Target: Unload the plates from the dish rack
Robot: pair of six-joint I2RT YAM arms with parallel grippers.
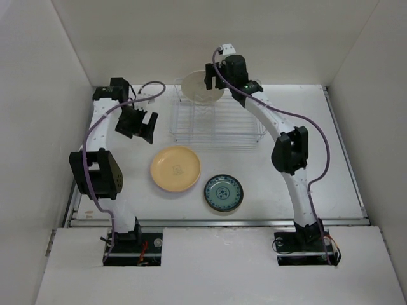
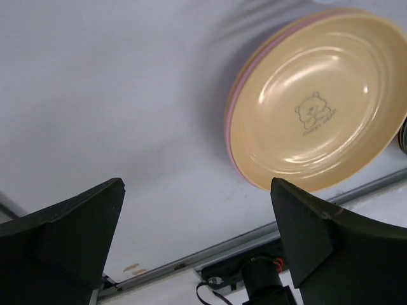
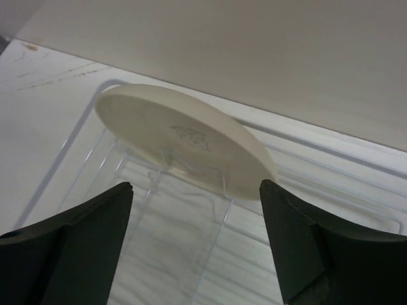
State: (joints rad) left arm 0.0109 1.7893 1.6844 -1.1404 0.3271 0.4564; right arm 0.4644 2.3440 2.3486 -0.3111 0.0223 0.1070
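Observation:
The white wire dish rack (image 1: 219,124) stands at the back middle of the table. One cream plate (image 1: 201,87) leans in its far left slots and also shows in the right wrist view (image 3: 184,133). My right gripper (image 1: 210,80) is open and hovers just above and in front of this plate, its jaws (image 3: 194,190) apart on either side of it without touching. An amber-yellow plate (image 1: 175,168) lies on the table on top of a pink plate (image 2: 231,121). A dark blue-green patterned plate (image 1: 223,193) lies to its right. My left gripper (image 1: 144,132) is open and empty, left of the rack.
White walls close in the table on the left, back and right. A metal rail (image 1: 216,221) runs along the table's front edge. The rack's wires (image 3: 224,190) show under the cream plate.

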